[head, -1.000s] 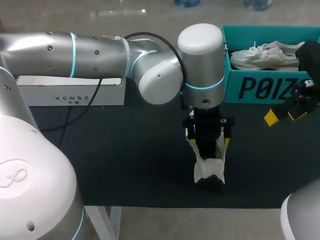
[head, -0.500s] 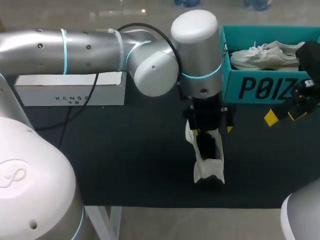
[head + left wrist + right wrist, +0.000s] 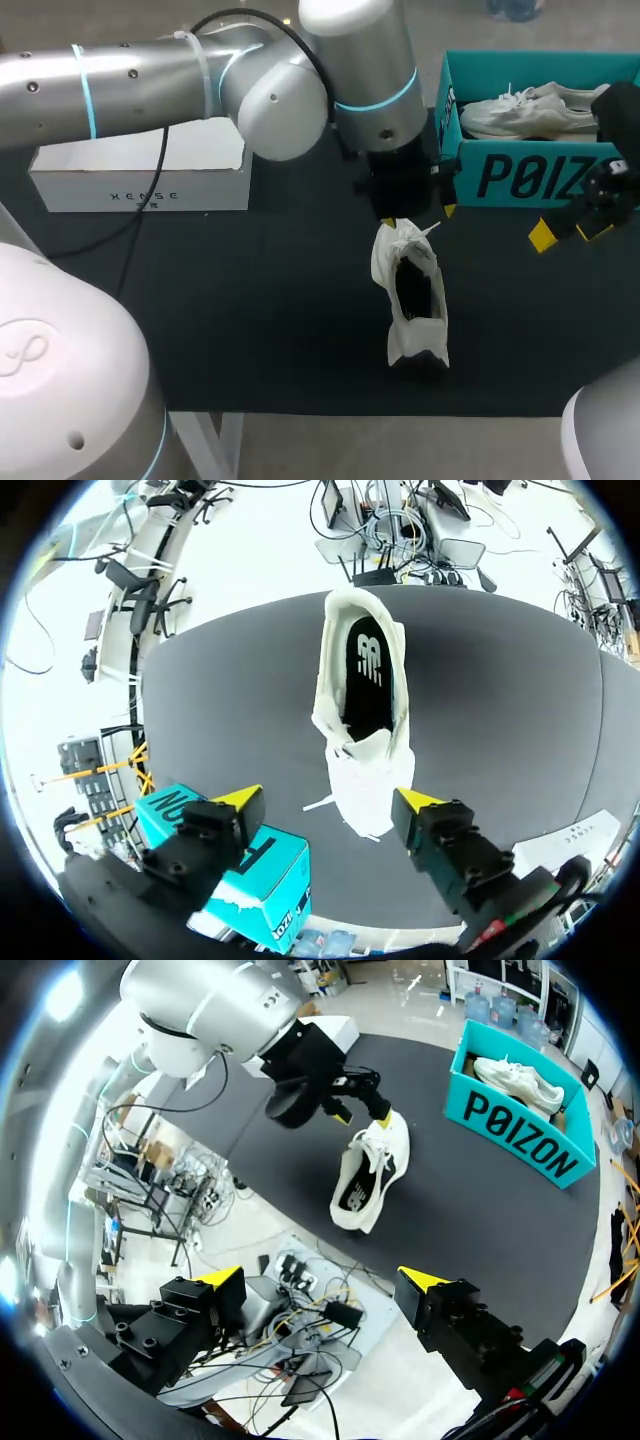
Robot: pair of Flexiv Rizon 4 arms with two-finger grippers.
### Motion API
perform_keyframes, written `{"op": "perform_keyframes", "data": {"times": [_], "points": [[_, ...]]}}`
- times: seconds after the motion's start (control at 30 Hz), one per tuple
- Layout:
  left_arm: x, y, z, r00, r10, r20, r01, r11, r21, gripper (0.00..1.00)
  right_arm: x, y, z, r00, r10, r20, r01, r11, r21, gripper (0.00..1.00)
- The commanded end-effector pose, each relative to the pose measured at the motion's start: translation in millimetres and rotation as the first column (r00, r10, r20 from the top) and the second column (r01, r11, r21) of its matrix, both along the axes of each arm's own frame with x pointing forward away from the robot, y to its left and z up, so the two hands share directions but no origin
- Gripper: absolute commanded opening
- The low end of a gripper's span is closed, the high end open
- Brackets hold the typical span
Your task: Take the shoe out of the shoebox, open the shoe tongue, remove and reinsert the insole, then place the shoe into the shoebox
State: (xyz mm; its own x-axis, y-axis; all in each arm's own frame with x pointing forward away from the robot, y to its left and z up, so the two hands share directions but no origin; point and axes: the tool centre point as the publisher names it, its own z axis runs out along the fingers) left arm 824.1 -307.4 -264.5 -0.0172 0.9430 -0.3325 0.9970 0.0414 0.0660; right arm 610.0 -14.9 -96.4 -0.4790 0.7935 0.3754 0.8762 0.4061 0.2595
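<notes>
Although the white box [image 3: 140, 175] at the left has no part in the job, my left arm comes in above it to the middle of the table [image 3: 250, 320]. There the left gripper [image 3: 328, 802] hangs over the toe end of the shoe [image 3: 410, 290], its fingers spread wide and holding nothing. The shoe rests on its sole on the dark mat, heel toward the near edge, so taking it out of the shoebox [image 3: 520, 175] looks done. Its laces are loose and the throat gapes, which suggests the tongue is already opened. A dark insole [image 3: 368, 670] lies flat inside. I cannot tell from this whether it has yet to be pulled out or is already back in.

Further right, the teal shoebox stands at the far side with a second shoe [image 3: 530, 108] in it. Just before it hovers the right gripper [image 3: 568, 232], fingers apart and empty. What surely remains is putting the shoe back into the box.
</notes>
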Motion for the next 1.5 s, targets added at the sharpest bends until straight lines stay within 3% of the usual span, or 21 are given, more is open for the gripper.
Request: {"op": "perform_keyframes", "data": {"times": [0.03,0.17,0.47,0.8,0.83,0.87,0.9,0.97,1.43,1.5], "points": [[10.9,-7,-10,1.000,-0.001,-0.007,0.001,1.000,-0.006,0.00,3.7,2,1,1.000,0.003,-0.007,-0.003,1.000,-0.004,1.00],[11.5,-9,-18,1.000,0.007,-0.025,-0.007,1.000,0.001,0.00,3.7,2,1,1.000,0.003,-0.007,-0.003,1.000,-0.004,1.00],[-20.4,4,-43,0.996,0.000,-0.090,0.006,0.998,0.060,0.00,3.7,2,1,1.000,0.003,-0.007,-0.003,1.000,-0.004,1.00],[-40.5,20,-38,0.990,0.039,-0.135,-0.031,0.997,0.064,0.00,3.7,2,1,1.000,0.003,-0.007,-0.003,1.000,-0.004,1.00],[-41.0,20,-36,0.984,0.070,-0.161,-0.060,0.996,0.070,0.04,3.7,2,1,1.000,0.003,-0.007,-0.003,1.000,-0.004,1.00],[-42.1,21,-33,0.978,0.101,-0.180,-0.090,0.993,0.073,0.65,3.7,2,1,1.000,0.003,-0.007,-0.003,1.000,-0.004,1.00],[-42.9,21,-29,0.977,0.119,-0.179,-0.108,0.992,0.070,1.00,3.7,2,1,1.000,0.003,-0.007,-0.003,1.000,-0.004,1.00],[-46.9,23,-24,0.926,0.206,-0.318,-0.192,0.979,0.073,1.00,3.7,2,1,1.000,0.003,-0.007,-0.003,1.000,-0.004,1.00],[-46.9,23,-24,0.926,0.206,-0.318,-0.192,0.979,0.073,1.00,3.7,2,1,1.000,0.003,-0.007,-0.003,1.000,-0.004,1.00],[-46.9,23,-24,0.926,0.206,-0.318,-0.192,0.979,0.073,1.00,-5.4,-14,10,1.000,-0.022,0.015,0.023,0.999,-0.024,1.00]]}}
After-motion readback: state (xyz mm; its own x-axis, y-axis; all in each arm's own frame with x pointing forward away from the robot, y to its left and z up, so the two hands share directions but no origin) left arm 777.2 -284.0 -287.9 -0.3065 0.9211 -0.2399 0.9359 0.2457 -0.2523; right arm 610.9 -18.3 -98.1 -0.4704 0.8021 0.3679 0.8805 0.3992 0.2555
